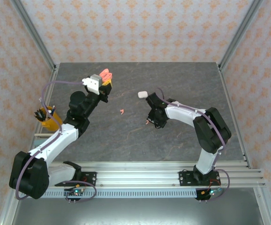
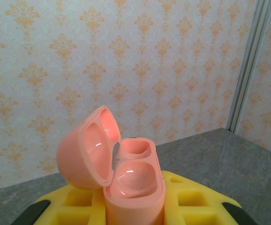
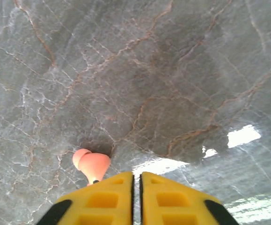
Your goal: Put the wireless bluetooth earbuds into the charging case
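Bright, even, diffuse light from above; all views are in focus, without motion blur. White glare patches on the polished table [image 3: 182, 93] lie to the right of the pink earbud [image 3: 92, 165]; a soft dark shadow sits just beyond it. The open charging case [image 2: 135, 187] carries glossy highlights inside.

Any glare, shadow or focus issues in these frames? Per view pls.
Right wrist: several bright glare patches on the grey veined stone table, and a dark shadow right next to the salmon pink plastic earbud. Left wrist: the open salmon pink glossy plastic charging case is sharp, with small highlights inside its lid. Top external: even light, faint shadows under the arms, no glare.
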Robot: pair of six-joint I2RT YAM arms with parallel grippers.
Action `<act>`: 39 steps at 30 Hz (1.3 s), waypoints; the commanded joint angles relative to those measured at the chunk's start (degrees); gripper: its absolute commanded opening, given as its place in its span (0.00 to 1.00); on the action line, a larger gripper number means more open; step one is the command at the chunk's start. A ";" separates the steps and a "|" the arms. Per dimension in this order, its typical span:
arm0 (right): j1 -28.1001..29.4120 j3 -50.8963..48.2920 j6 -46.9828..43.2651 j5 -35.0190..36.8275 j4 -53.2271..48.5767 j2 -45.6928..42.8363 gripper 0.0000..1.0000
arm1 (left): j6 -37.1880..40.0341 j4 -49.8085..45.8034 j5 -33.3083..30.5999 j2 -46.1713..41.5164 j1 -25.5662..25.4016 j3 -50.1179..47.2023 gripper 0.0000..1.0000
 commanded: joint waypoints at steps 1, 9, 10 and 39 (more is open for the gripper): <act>0.24 1.74 -1.17 1.25 -3.34 -2.01 0.22 | -0.72 2.98 0.28 0.43 0.58 0.66 0.00; 1.51 3.99 0.57 -0.59 -1.87 -0.59 0.29 | -0.53 3.06 0.18 0.28 0.55 0.49 0.00; 1.68 4.34 0.75 -0.67 -1.74 -0.24 0.29 | -0.55 3.06 0.18 0.32 0.57 0.41 0.00; 2.44 5.69 2.09 0.75 0.52 6.66 0.23 | -0.79 3.33 0.24 0.85 0.59 0.48 0.00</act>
